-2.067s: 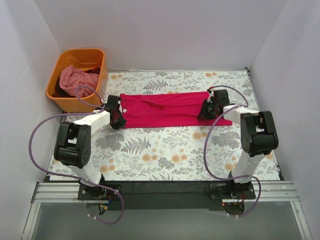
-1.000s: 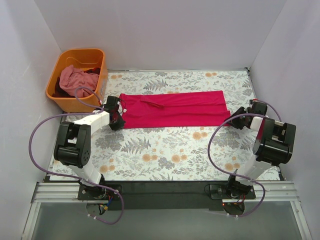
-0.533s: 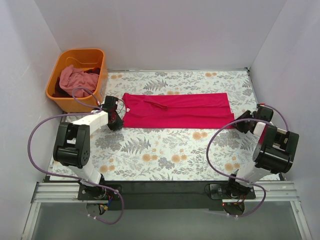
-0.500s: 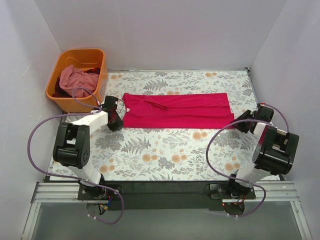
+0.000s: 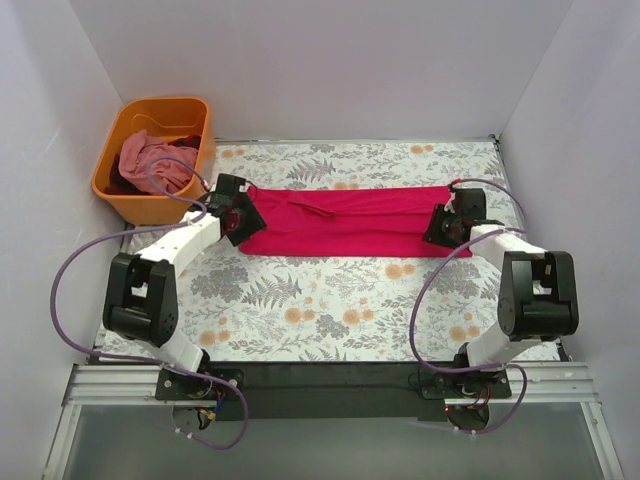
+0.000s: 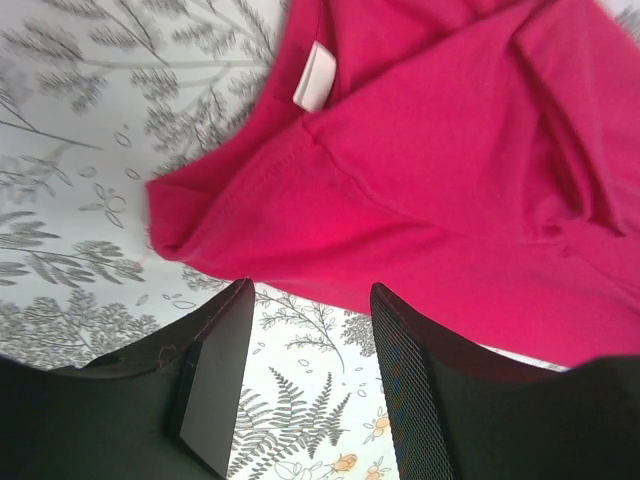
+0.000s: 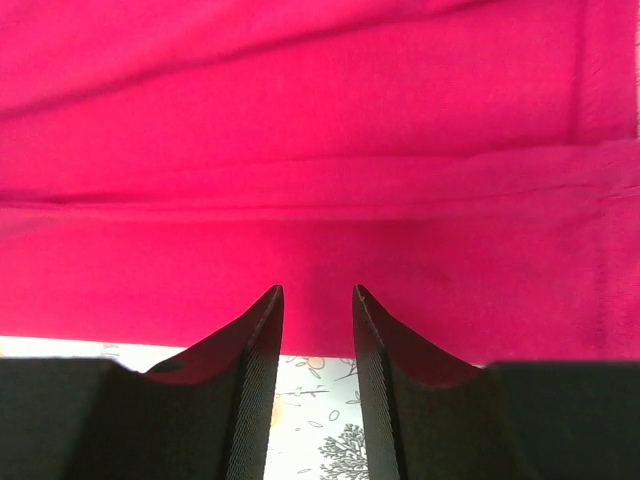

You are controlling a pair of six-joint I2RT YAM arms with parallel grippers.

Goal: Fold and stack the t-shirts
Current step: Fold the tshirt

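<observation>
We see the crimson-pink cotton t-shirt (image 5: pixel 350 215) folded lengthwise only; left hand (image 6: pixel 312 298) and right hand (image 7: pixel 316 292) spread empty; stacking remains.

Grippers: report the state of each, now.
Left gripper: open, empty, just off the shirt.
Right gripper: open with a narrower gap, holding nothing.

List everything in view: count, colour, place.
t-shirt: one, crimson-pink, folded into a band across the far table.
neck label: one, white, at its left end.
basket: one, orange, far-left corner.
crumpled garment: one, dusty pink, in the basket, beside darker cloth.
table: one, floral-patterned.
left gripper: one, black, open, at the shirt's left end.
right gripper: one, black, open, at its right end.
</observation>
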